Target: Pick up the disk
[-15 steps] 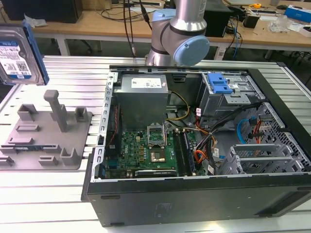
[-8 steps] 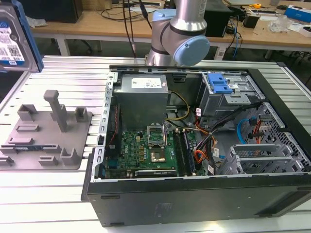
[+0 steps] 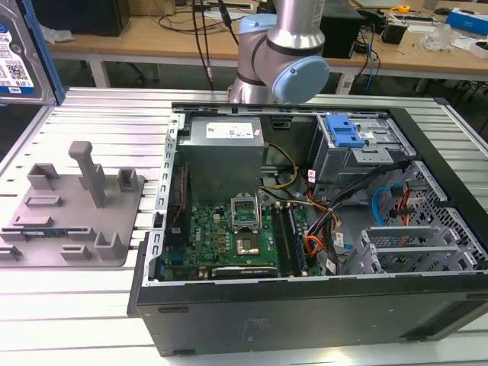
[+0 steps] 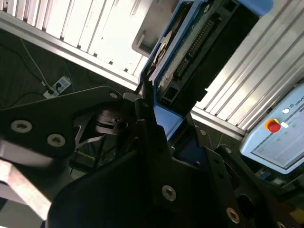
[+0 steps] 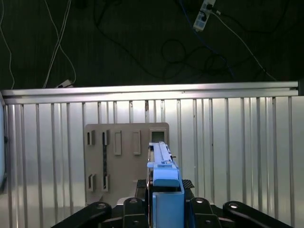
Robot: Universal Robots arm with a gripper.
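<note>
Ribbed table [image 3: 91, 305]: bright brushed metal; grey fixture [image 3: 72, 213]: matt plastic; disk [image 4: 190, 52] rails: blue plastic (slightly glossy).

You have the disk [image 3: 17, 53] at the exterior view's left edge showing a white-and-blue label with black barcodes on silver metal; in the first wrist view the disk [image 5: 165, 187] reads as pale blue plastic over a silver edge. The black gripper [image 4: 164, 142] carries bright silver screws in the second wrist view. The fixture [image 3: 76, 210] with posts is plain matte grey, and the table [image 3: 84, 305] beneath it is ribbed silver aluminium. The computer case [image 3: 305, 305] is black outside and bare grey metal inside, with a green motherboard [image 3: 229, 232], a blue latch [image 3: 345, 133], and orange, yellow and blue cables.
</note>
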